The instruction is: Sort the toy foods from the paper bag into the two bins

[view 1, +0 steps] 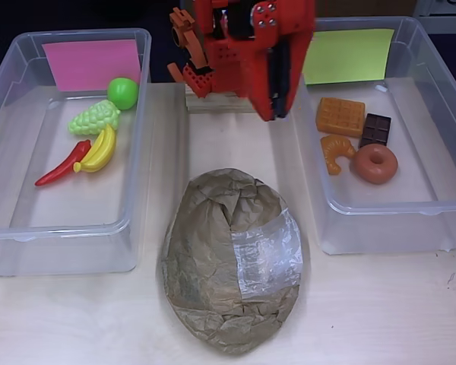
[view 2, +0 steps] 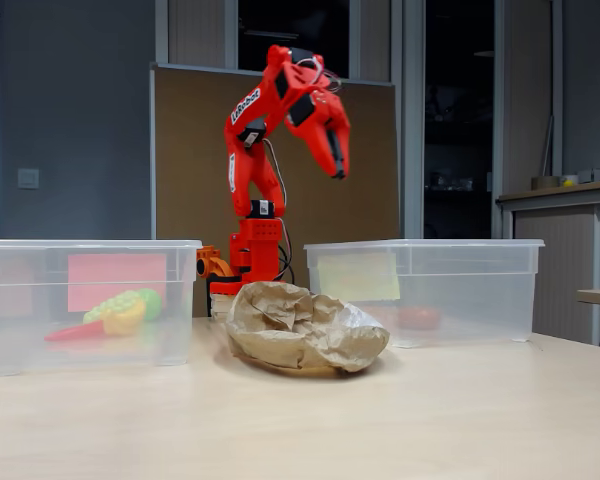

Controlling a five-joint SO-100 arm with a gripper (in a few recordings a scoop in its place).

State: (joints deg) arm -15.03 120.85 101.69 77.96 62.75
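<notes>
The crumpled brown paper bag (view 1: 232, 262) (view 2: 300, 328) lies flattened on the table between the two bins, a shiny tape patch on its right side. The left bin (view 1: 15, 152) (view 2: 20, 300), with the pink note, holds a green apple (view 1: 122, 93), pale grapes (view 1: 93, 119), yellow bananas (view 1: 99, 150) and a red chili (view 1: 62, 164). In the right bin (view 1: 422, 152) (view 2: 480, 290), with the yellow-green note, lie a waffle (view 1: 340, 115), a chocolate square (view 1: 375, 129), a croissant (view 1: 337, 152) and a donut (view 1: 375, 163). My red gripper (view 1: 272, 112) (view 2: 338, 168) hangs high above the table behind the bag, pointing down, shut and empty.
The red arm's base (view 2: 252, 255) stands at the back of the table between the bins. Bare wooden tabletop (view 2: 430, 420) runs in front of the bag and bins. A brown board and dark windows stand behind.
</notes>
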